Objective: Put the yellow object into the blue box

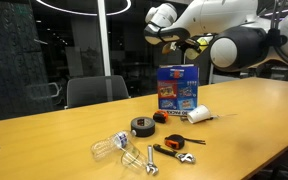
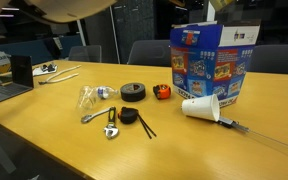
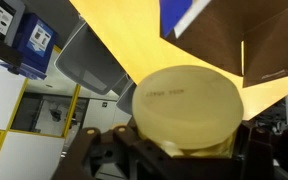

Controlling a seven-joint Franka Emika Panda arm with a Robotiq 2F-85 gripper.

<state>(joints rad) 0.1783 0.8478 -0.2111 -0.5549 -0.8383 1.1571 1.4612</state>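
Hand point(image 1: 181, 42) hung just above blue box point(image 1: 178, 88), clamped around yellow object point(image 3: 184, 108). Box stood upright on tabletop point(image 1: 254, 120), white cup point(image 2: 201, 108) beside box.

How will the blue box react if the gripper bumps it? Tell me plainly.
Likely light: the blue box is cardboard with open flaps, so a nudge may slide it on the smooth table. It stands tall and upright, so a bump near the top could tip it. Its walls probably flex.
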